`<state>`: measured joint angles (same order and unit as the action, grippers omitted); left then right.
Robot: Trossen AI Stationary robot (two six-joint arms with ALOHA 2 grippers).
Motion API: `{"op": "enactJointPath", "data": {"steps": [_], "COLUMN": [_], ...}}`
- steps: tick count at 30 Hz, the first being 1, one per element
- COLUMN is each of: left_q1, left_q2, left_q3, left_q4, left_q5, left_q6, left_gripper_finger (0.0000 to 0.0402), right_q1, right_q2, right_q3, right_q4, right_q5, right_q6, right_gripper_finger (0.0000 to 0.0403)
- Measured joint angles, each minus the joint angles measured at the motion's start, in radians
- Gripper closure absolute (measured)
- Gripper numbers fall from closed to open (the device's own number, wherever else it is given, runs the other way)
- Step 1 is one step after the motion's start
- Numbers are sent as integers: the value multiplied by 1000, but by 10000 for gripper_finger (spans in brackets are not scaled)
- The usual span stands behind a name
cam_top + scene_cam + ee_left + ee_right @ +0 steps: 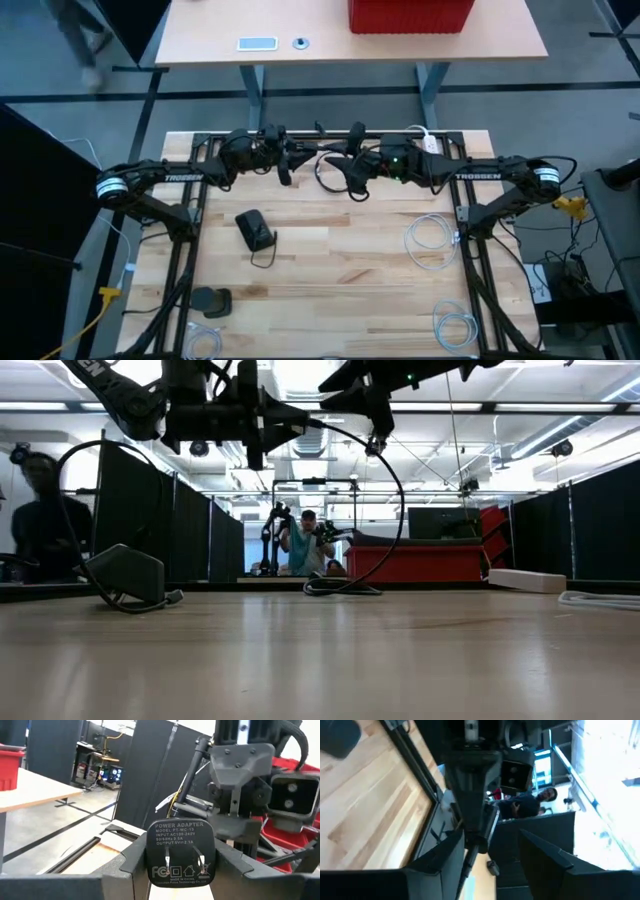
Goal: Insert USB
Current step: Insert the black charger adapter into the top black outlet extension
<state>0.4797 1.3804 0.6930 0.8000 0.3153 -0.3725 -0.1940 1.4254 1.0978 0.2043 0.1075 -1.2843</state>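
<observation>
Both grippers hang above the far edge of the wooden table (330,250), facing each other. In the left wrist view the left gripper (181,870) has its two fingers (131,857) pressed against the sides of a black power adapter (180,852), its label and two prongs turned toward the camera. The right gripper (487,852) is harder to read: a dark cable (467,862) runs down between its fingers, but whether they actually pinch it cannot be told. The plug end of that cable is hidden behind the left arm's wrist, so its position against the adapter's socket is not visible; from above, the two gripper tips (300,158) sit near each other with a small gap.

A cable loop (385,500) droops from the right arm in the low view. On the table lie a second black adapter (254,229) with its lead, a small dark puck (209,299), and coils of white cable (430,240) on the right side. Beyond the table stand a desk (350,45) with a red bin (410,14), and people (305,545) show in the room behind.
</observation>
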Motion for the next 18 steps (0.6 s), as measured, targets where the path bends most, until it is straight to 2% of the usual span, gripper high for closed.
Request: {"op": "enactJointPath", "data": {"steps": [5,13,18], "left_q1": [2,7,8], "left_q2": [0,-2,-3], "left_q3": [0,0,0], "left_q4": [0,23,22], "left_q5": [-21,-22,-29], "left_q6": [-38,-79,-91], "left_gripper_finger": [260,260,260], "right_q1": [6,21,29], "right_q2": [0,20,88], "right_q3": [-1,0,6], "right_q4": [54,81,174], "right_q5": [-2,-30,-30], "right_q6": [-22,1,-46], "right_gripper_finger": [189,97,67]}}
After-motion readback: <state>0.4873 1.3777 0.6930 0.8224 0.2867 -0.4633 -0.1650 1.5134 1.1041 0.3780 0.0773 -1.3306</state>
